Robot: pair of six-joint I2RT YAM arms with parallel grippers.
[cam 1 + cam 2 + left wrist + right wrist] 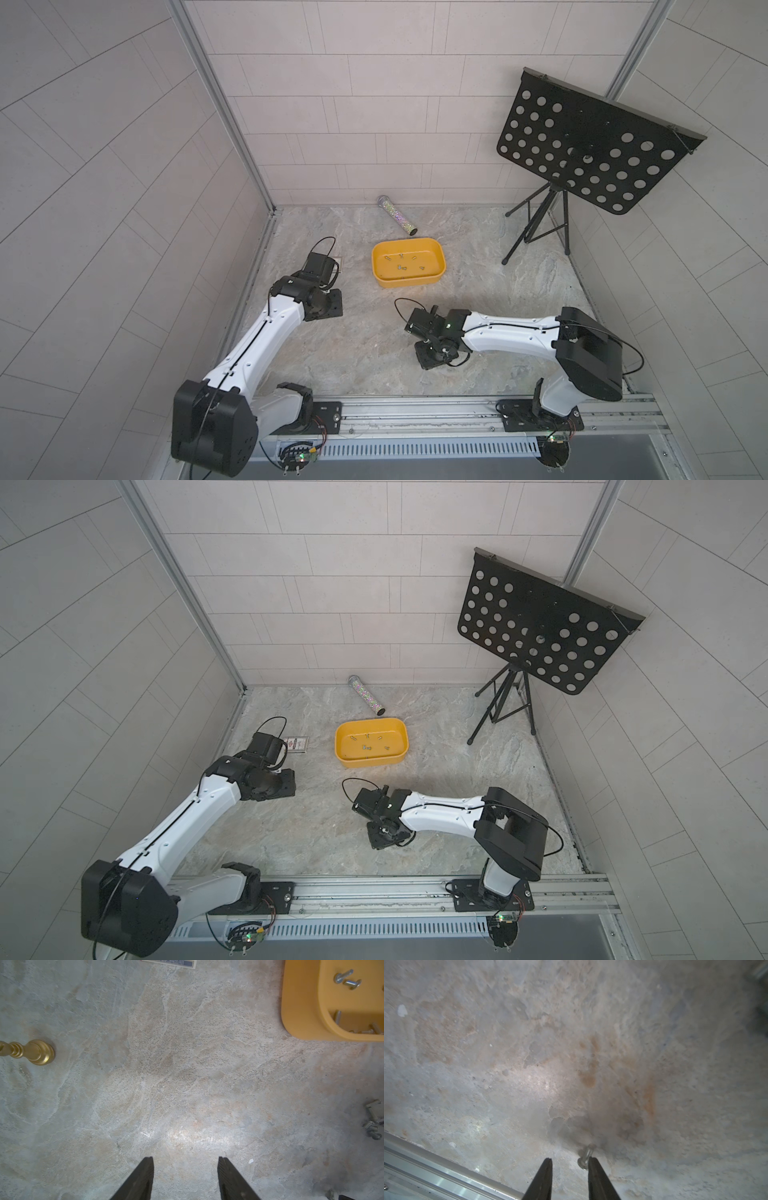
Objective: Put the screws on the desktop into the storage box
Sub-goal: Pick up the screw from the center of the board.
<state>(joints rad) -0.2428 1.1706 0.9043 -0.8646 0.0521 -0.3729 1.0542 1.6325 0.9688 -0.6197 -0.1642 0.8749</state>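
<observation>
Right wrist view: one of the screws (pixel 586 1156) is seen lying on the desktop (pixel 508 1053), just against the inner face of one finger of the right gripper (pixel 570 1159). The jaws are held apart and clamped on nothing. A pick-up is judged to be the step in hand. The screw sits off-centre in the gap, so the claw would likely need to be shifted sideways and lowered before being closed, or the screw could be nudged away.

More loose screws (pixel 374 1120) are shown on the desktop in the left wrist view, near the storage box (pixel 301 1001), where several are already gathered. The left gripper (pixel 186 1159) is held parted over bare desktop, gripping nothing. A brass bell-shaped thing (pixel 39 1052) lies well apart from the storage box, and a glitter tube (pixel 397 216) is seen beyond it in a top view.
</observation>
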